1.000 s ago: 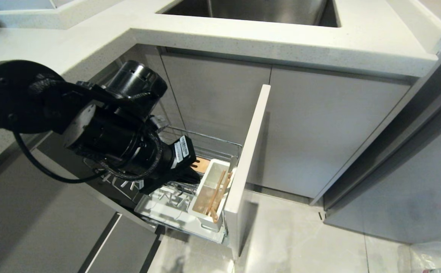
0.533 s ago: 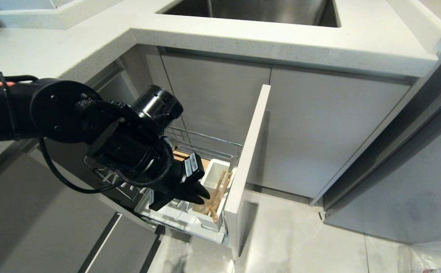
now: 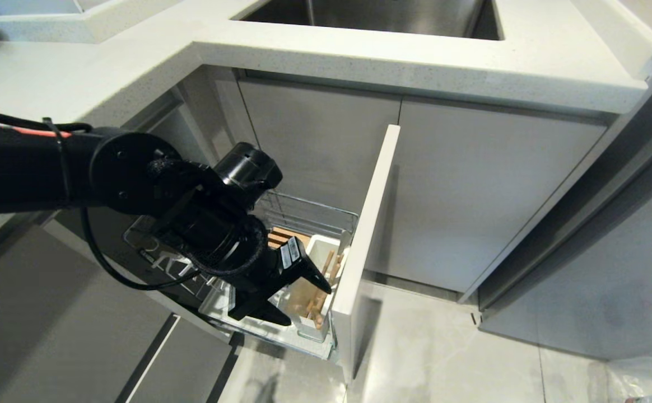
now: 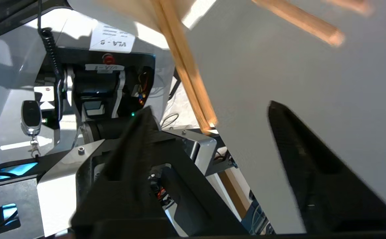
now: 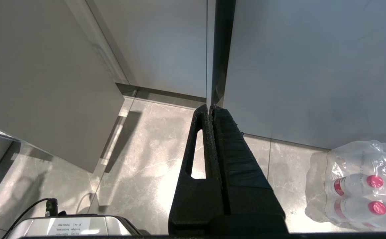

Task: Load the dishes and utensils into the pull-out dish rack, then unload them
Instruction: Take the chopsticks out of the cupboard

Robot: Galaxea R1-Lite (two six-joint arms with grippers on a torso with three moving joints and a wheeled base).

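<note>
Chopsticks [image 3: 319, 291] stand in the white caddy [image 3: 320, 252] of the pulled-out dish rack [image 3: 315, 215], with the left gripper [image 3: 303, 305] spread open around them.

Rack sits low under the counter [image 3: 415, 61], its pale front panel [image 3: 368, 240] running along the caddy's right side and leaving only a narrow strip beyond the sticks. Left fingers [image 4: 299, 156] stand well apart, one near the front panel, the other toward the near edge of the white drip tray [image 3: 219, 305]; in the left wrist view the chopsticks [image 4: 189, 76] pass slanting between them and nothing is gripped. Chrome wire rim closes the far side. Floor to the right of the panel lies open. Right gripper [image 5: 211, 109] hangs over the floor near the cabinet doors, fingers pressed together, beside a pack of bottles [image 5: 355, 186].
</note>
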